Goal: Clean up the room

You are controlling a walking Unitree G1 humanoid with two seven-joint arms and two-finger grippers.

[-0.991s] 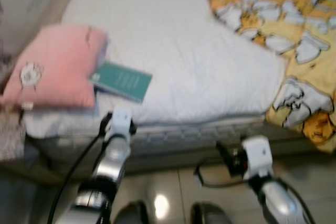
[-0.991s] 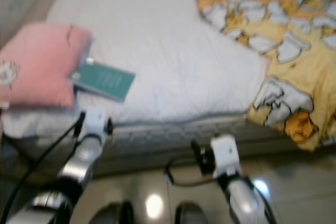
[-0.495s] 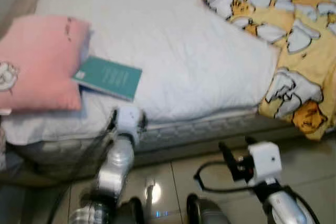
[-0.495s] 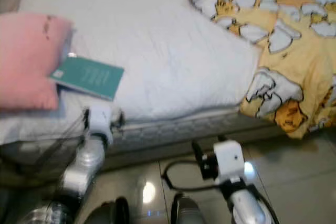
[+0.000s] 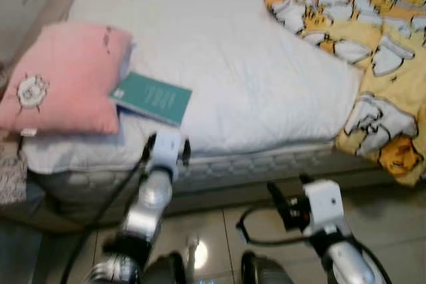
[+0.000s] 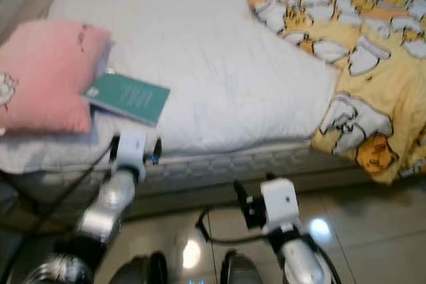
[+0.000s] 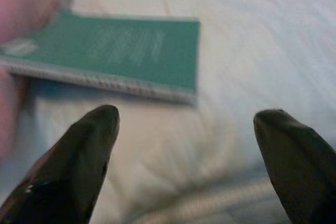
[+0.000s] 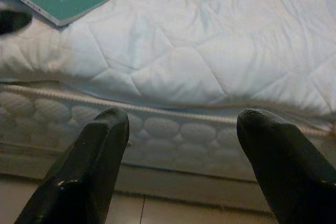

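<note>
Teal, flat, rectangular paperback book (image 5: pixel 152 98) lies on the white quilted mattress (image 5: pixel 226 78) near the bed's front edge, toward its left front corner. One short end is tucked against a soft pink cushion (image 5: pixel 66 78) bearing a small round white motif. The book's long axis runs slantwise to the front edge, from the cushion toward the middle of the mattress, cover up, with pale print too blurred to read. The mattress cover is stitched in large diamond shapes, and its side wall shows a corded seam above rows of small padded ovals. A yellow bedspread (image 5: pixel 373 51) with white cartoon figures drapes over the right side of the bed and hangs down at the front right corner. The floor (image 6: pixel 373 244) is glossy pale tile with bright reflections.

The left gripper (image 7: pixel 186 145) hovers just in front of the mattress edge, pointed at the book, its two black fingers spread wide, holding and touching nothing. The right gripper (image 8: pixel 181 150) is lower, over the tile before the middle of the bed's side, fingers likewise spread wide apart and empty.
</note>
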